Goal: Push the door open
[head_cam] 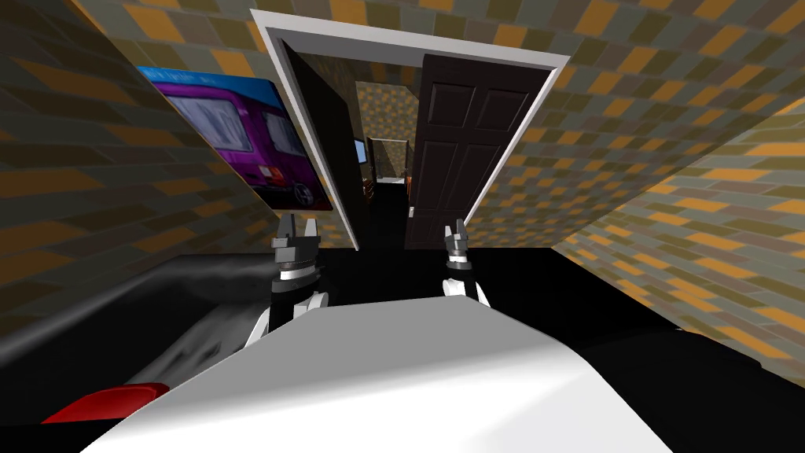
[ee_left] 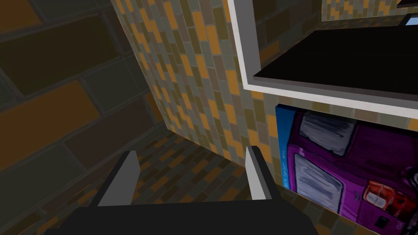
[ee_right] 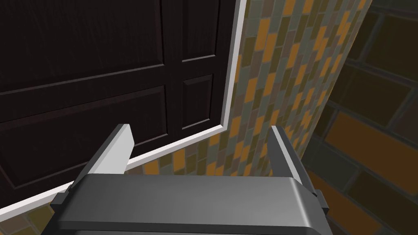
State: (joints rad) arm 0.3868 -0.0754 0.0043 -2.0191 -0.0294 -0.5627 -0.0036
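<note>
The dark door (head_cam: 464, 149) stands partly open. Near it, the right tool (head_cam: 456, 230) is spread wide and empty. Left of the door, the left tool (head_cam: 296, 226) is spread and empty too.

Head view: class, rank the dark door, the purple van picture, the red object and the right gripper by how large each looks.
1. dark door, largest
2. purple van picture, somewhat smaller, seen at a slant
3. red object, much smaller
4. right gripper, smallest

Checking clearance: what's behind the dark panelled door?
Through the gap beside the dark panelled door, a room with a tiled wall and small unclear objects. The door covers the rest.
</note>
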